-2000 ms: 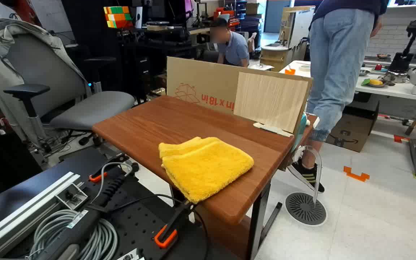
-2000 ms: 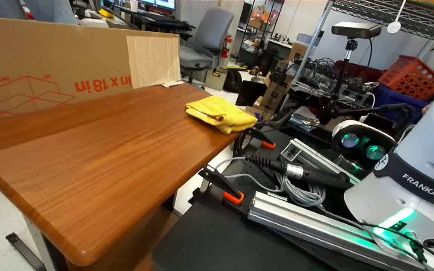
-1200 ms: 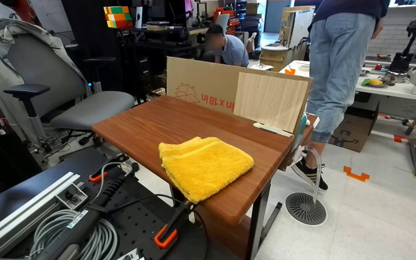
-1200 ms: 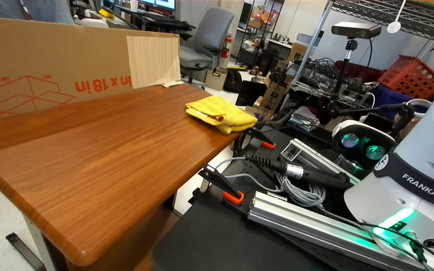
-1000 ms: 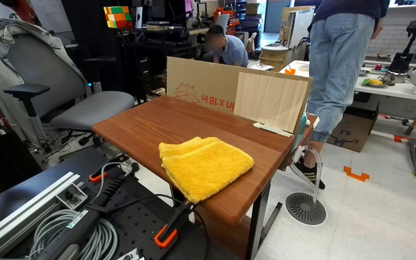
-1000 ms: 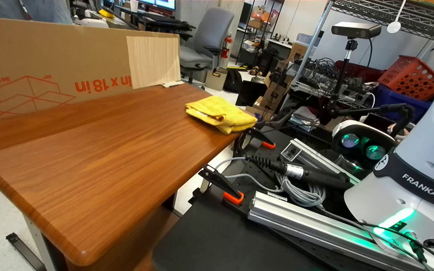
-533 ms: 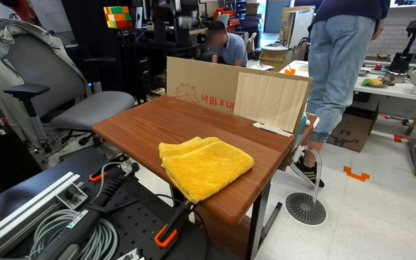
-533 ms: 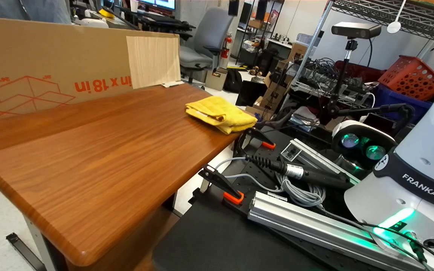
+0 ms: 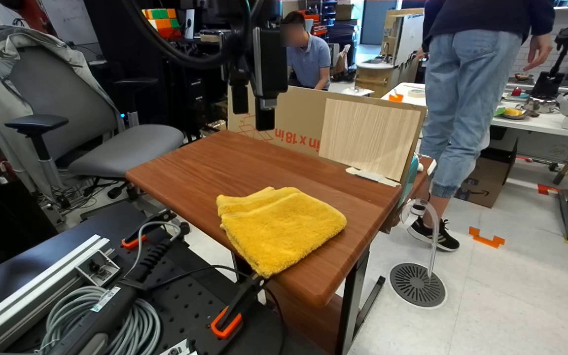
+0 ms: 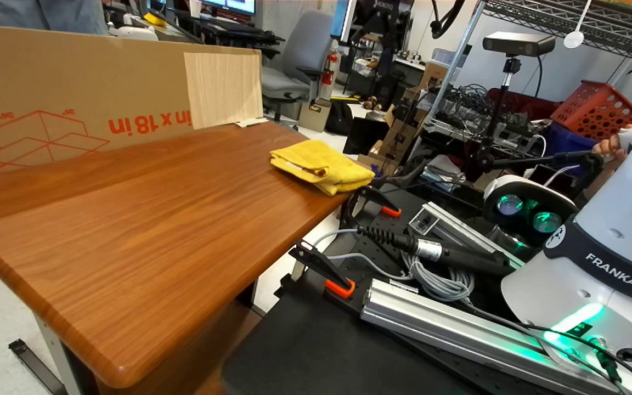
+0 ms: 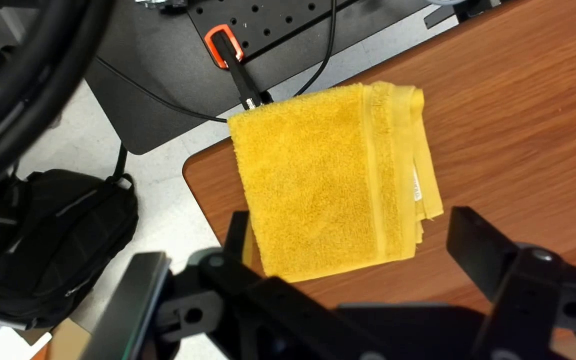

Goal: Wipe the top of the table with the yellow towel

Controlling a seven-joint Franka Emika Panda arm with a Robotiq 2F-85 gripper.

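The folded yellow towel (image 9: 284, 227) lies flat on the brown wooden table (image 9: 190, 162), at a corner along the edge by the robot's base. Both also show in an exterior view as the towel (image 10: 324, 170) and the table (image 10: 129, 230). My gripper (image 9: 253, 109) hangs well above the table in an exterior view, fingers pointing down. In the wrist view my gripper (image 11: 350, 215) is open, with its jaws wide apart and nothing between them. The towel (image 11: 318, 185) appears below and between the fingers, with its white tag showing at one edge.
A cardboard panel (image 9: 289, 118) with a wood-pattern board (image 9: 368, 138) stands along the table's far edge. A black clamp (image 9: 234, 310) with an orange handle sits close to the towel's corner. Cables (image 9: 101, 315) and an aluminium rail (image 10: 447, 323) lie on the robot's black base table. A person (image 9: 476, 98) stands behind the panel.
My gripper has come down into view from above, lower than half a second ago. The towel and table have not moved. The standing person has shifted slightly.
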